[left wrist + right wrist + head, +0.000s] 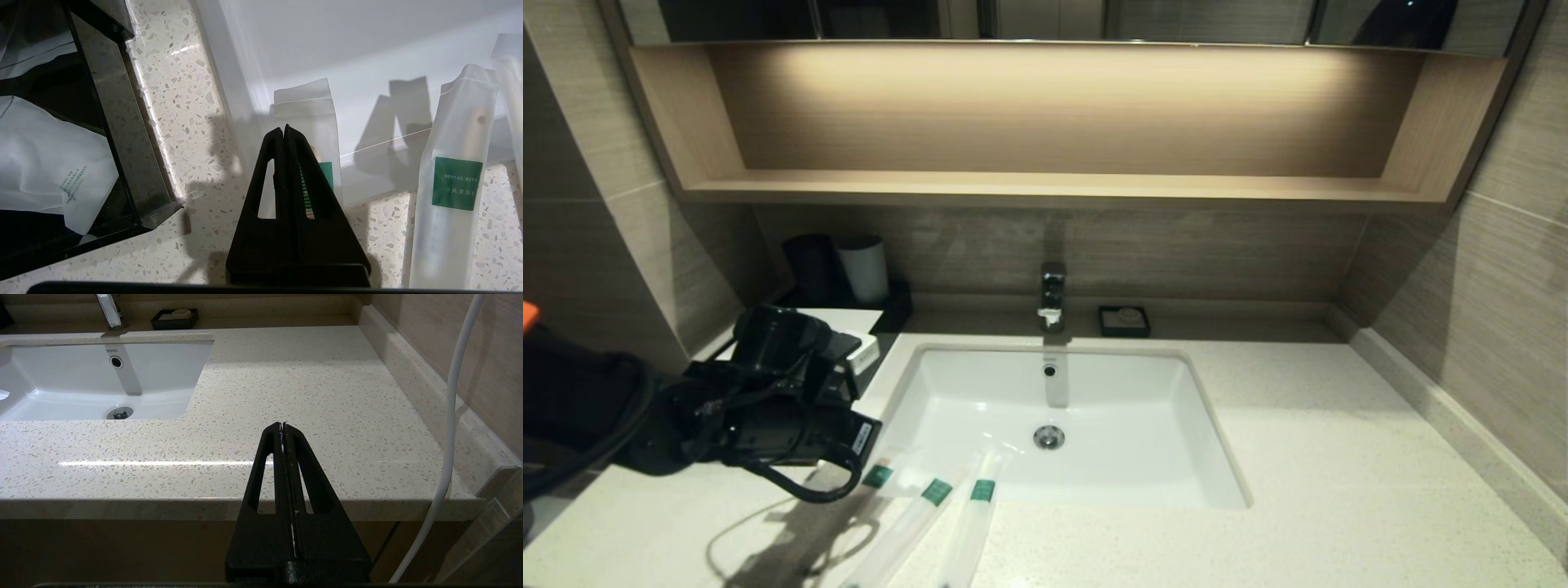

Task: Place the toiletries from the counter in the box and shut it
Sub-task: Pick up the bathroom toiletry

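Three translucent white sachets with green bands lie side by side at the counter's [1298,457] front edge, their ends hanging over the sink rim: left [879,475], middle [936,491], right [982,490]. My left gripper [284,129] is shut and empty, just above the left sachet [304,102]; the middle sachet [453,183] lies beside it. The box's open black drawer [122,134], holding white packets, is close by. In the head view my left arm [792,408] hides most of the box [849,317]. My right gripper [282,424] is shut, off the counter's front right edge.
The white sink [980,384] lies in the middle, with the faucet [1052,294] and a small black soap dish [1124,321] behind it. A black cup and a white cup [862,268] stand at the back left. A white cable [449,416] hangs beside the right gripper.
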